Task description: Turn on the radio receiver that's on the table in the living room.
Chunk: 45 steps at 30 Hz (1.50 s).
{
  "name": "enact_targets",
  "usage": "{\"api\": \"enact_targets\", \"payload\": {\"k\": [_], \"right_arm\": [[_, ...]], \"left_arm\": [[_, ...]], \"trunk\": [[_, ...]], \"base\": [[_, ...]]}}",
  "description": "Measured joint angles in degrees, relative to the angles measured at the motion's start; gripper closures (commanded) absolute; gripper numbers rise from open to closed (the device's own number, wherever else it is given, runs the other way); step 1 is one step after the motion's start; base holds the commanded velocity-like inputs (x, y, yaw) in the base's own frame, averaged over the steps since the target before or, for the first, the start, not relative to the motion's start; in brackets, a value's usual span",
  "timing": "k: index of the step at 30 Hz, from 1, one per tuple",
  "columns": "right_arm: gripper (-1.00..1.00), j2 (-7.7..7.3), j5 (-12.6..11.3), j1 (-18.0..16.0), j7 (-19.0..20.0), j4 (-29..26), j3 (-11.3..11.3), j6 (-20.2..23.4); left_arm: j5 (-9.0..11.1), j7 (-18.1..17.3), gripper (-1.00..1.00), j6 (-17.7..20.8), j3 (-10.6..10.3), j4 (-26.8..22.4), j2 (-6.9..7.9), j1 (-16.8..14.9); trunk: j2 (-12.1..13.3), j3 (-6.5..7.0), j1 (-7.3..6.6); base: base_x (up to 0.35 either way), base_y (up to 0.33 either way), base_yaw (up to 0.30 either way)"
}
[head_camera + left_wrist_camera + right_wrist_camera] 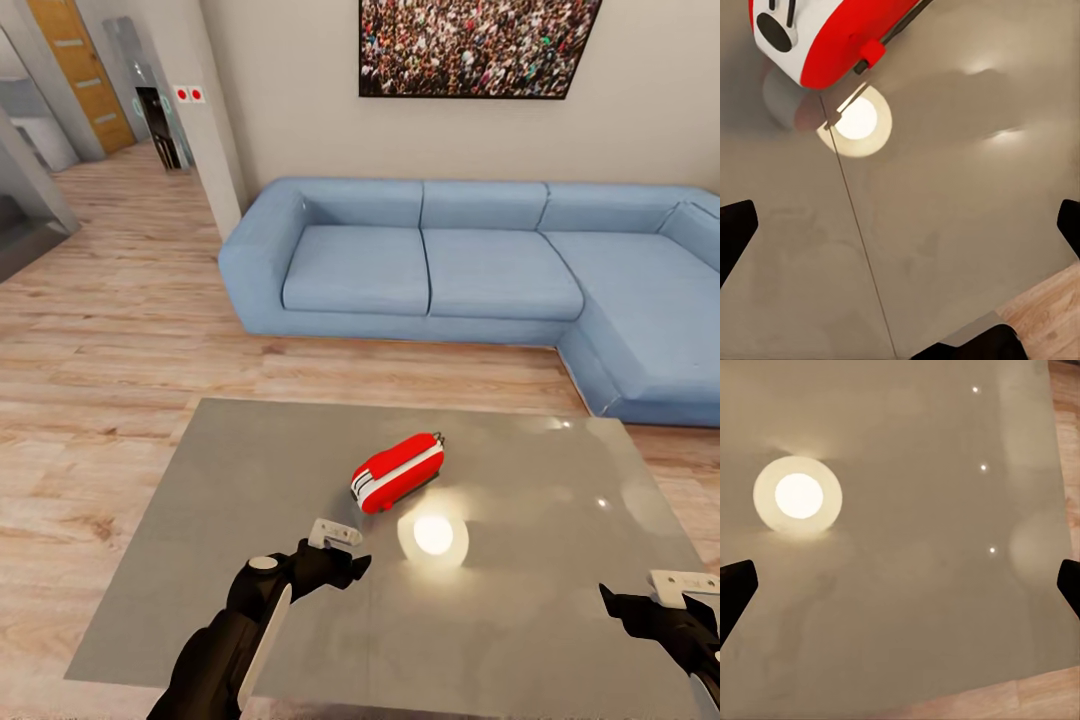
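Setting: on the glossy grey worktop (pixel 250 520) of a living room, before a blue L-shaped sofa (pixel 480 270) and a crowd photo (pixel 475 45).
Radio: the red radio receiver (pixel 398 472) lies mid-worktop beside a bright lamp reflection (pixel 433 535).
Left gripper (pixel 335 550): open, empty, hovering just short of the radio.
Right gripper (pixel 660 600): fingers spread wide, holding nothing, well apart from the radio near the worktop's edge.
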Motion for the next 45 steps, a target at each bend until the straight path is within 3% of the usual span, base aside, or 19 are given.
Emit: {"api": "enact_targets", "payload": {"k": [11,20,45], "right_arm": [[-1.0,0.0,-0.07,0.0,0.09,0.0,0.0,0.02],[-1.0,0.0,-0.08,0.0,0.03,0.0,-0.04,-0.02],[-1.0,-0.11,-0.11,0.0,0.1,0.0,-0.03,0.04]], "left_arm": [[0.01,0.2,-1.0,0.02,0.0,0.02,-0.08,0.0],[-0.44,0.54,-1.0,0.02,-1.23,0.15,-0.08,0.0],[-0.44,0.56,-1.0,-0.05,-1.37,0.75,-0.09,0.0]], "trunk": [[0.0,-0.74,0.0],[0.0,-0.78,0.0],[0.0,-0.78,0.0]], "base": [[0.0,0.0,0.0],[0.0,0.0,0.0],[0.0,0.0,0.0]]}}
